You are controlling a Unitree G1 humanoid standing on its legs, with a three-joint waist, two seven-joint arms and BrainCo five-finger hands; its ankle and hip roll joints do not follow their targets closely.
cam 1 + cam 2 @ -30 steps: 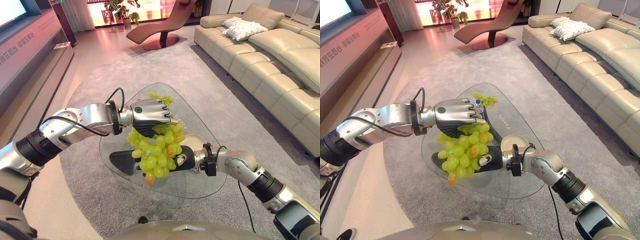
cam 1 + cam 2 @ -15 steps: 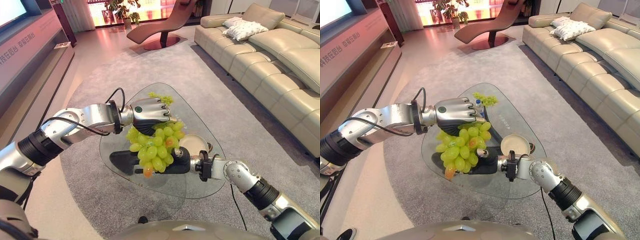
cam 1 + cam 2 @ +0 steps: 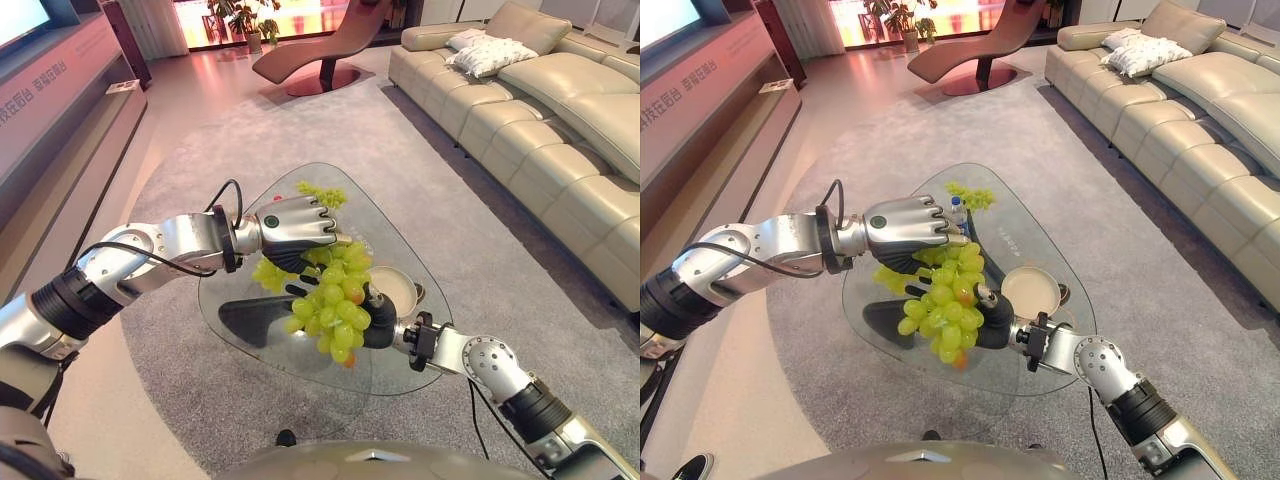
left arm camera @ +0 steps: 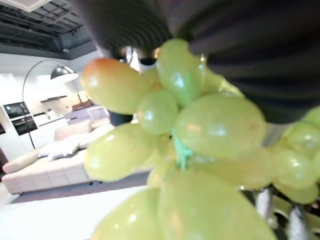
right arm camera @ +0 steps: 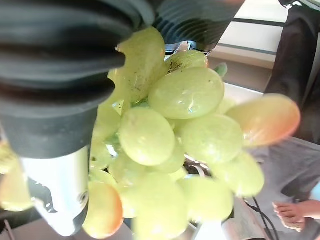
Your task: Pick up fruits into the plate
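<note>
A big bunch of green grapes (image 3: 335,300), a few berries tinged orange, hangs above the glass table (image 3: 400,235). My left hand (image 3: 295,225) reaches in from the left and is shut on the top of the bunch. The left wrist view has the berries (image 4: 215,125) pressed right under its cover. My right hand (image 3: 380,328) sits low against the bunch's right side, its fingers hidden behind the berries (image 5: 185,95). Just right of the bunch, a cream plate (image 3: 405,292) rests on the table. A second small green bunch (image 3: 322,194) lies at the table's far edge.
A dark shape (image 3: 245,320) shows on or under the glass at the table's left. A beige sofa (image 3: 540,130) runs along the right, and a brown lounge chair (image 3: 320,55) stands far back. Grey carpet surrounds the table. A person's hand (image 5: 295,210) shows in the right wrist view.
The grape bunch has swung from below the left hand to the right, toward the plate. The right hand has shifted slightly and turned. The left hand stays almost in place.
</note>
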